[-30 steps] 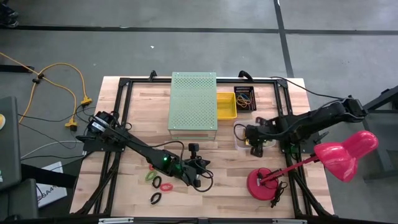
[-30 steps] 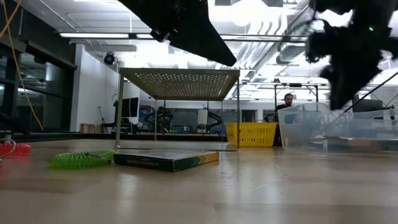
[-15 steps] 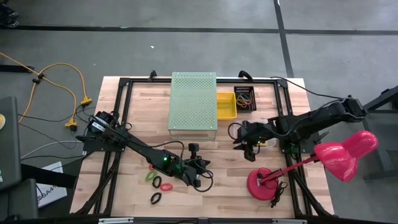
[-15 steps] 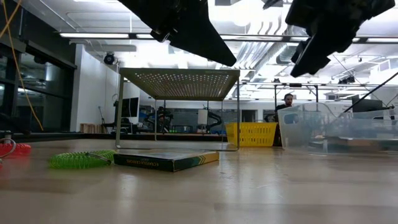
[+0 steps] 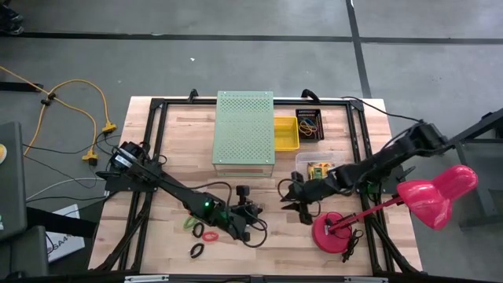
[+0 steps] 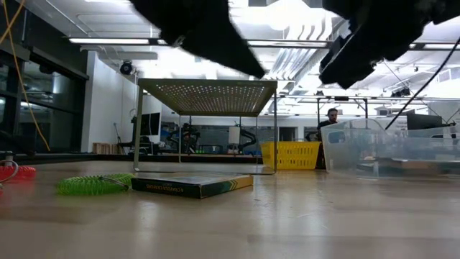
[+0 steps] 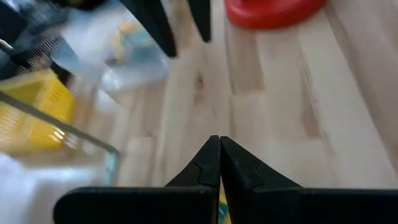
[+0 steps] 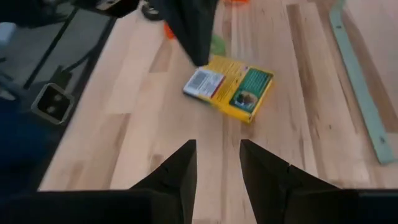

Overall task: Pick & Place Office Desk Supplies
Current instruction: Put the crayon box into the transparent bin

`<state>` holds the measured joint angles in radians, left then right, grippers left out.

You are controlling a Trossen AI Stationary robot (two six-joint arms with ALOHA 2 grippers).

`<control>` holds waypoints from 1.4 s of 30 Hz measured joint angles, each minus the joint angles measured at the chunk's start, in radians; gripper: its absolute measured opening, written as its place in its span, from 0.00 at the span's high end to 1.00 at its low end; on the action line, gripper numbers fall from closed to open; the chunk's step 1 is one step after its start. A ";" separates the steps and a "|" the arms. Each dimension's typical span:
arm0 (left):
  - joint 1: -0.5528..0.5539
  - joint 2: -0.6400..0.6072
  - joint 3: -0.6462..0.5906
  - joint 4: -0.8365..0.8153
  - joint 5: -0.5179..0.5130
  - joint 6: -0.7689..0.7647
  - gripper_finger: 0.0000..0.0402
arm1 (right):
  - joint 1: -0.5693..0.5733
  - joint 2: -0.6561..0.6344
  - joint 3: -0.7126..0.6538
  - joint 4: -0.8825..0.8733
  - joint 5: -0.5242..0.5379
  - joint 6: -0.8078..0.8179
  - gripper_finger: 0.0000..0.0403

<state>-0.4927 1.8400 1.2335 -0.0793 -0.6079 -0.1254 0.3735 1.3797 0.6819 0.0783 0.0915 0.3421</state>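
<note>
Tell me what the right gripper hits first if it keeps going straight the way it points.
Most likely the crayon box: it lies ahead of the open right gripper on bare wood, slightly to one side. Depth is hard to judge.

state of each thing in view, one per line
left end effector: shut, empty, above the table
right end effector: open, empty, pointed at the crayon box
crayon box: lying flat on the table
second crayon box: in the clear bin
green band: loose on the table
</note>
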 joint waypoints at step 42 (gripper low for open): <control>-0.005 0.003 -0.059 -0.475 0.123 -0.292 1.00 | 0.098 0.248 0.000 0.353 0.049 0.054 0.77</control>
<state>-0.4973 1.8433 1.1744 -0.5544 -0.4848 -0.4173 0.4713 1.6279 0.6819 0.4309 0.1402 0.3958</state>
